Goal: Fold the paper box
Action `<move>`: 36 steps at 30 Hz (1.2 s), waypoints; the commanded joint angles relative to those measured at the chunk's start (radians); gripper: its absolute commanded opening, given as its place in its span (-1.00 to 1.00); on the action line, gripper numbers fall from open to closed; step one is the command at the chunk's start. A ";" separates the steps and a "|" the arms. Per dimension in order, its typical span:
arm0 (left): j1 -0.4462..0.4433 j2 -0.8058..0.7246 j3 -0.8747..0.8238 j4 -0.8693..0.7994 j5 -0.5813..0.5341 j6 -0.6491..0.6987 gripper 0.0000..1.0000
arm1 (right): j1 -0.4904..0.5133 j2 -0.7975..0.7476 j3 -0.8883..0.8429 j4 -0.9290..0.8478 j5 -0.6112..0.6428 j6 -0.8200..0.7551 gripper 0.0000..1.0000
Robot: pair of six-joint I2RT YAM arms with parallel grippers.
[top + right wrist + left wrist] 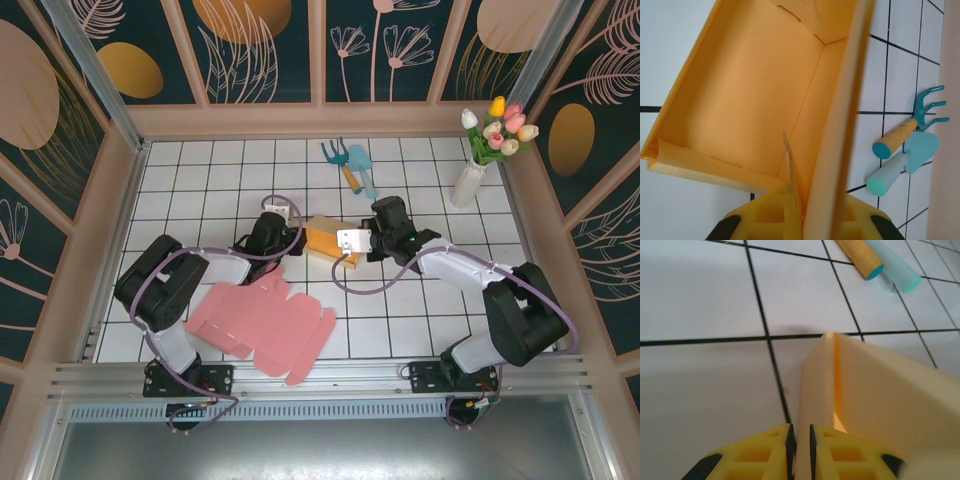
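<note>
Box [325, 238]: orange, partly formed, on the tiled table [200, 190] at centre, between the two grippers.

Left gripper [800, 440]: at the left end of the box. Fingers [765, 450] nearly together, opening beside the upright end wall. In the left wrist view the wall rises beyond the narrow gap between the pads and the folded corner runs away from the gripper.

Right gripper [801, 200]: at the right end of the box, facing the left gripper. Fingers pressed together on a thin side flap. In the right wrist view the open tray of the box lies ahead and to the left of the fingers; a long wall passes just beside them on the right.

Pink sheet [262, 330]: flat, unfolded, near the left arm base, apart from the box.

Garden tools [350, 165]: beyond the box, apart from it.

Vase [468, 182]: with tulips, far right corner
</note>
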 commanded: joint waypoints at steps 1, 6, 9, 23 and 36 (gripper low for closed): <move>-0.011 -0.079 -0.063 -0.053 -0.044 0.036 -0.61 | 0.011 0.054 -0.034 -0.127 0.057 -0.007 -1.00; -0.013 -0.171 -0.147 -0.042 -0.046 0.010 -0.62 | 0.029 0.070 -0.036 -0.132 0.093 -0.010 -1.00; -0.012 -0.286 -0.209 -0.049 -0.079 -0.006 -0.62 | 0.039 0.080 -0.032 -0.140 0.114 -0.009 -1.00; -0.015 -0.556 -0.176 -0.155 -0.162 -0.010 -0.61 | 0.089 0.054 -0.004 -0.183 0.148 0.013 -0.44; -0.072 -0.139 0.083 -0.156 -0.155 0.055 -0.62 | 0.134 0.058 -0.019 -0.210 0.231 0.019 -0.30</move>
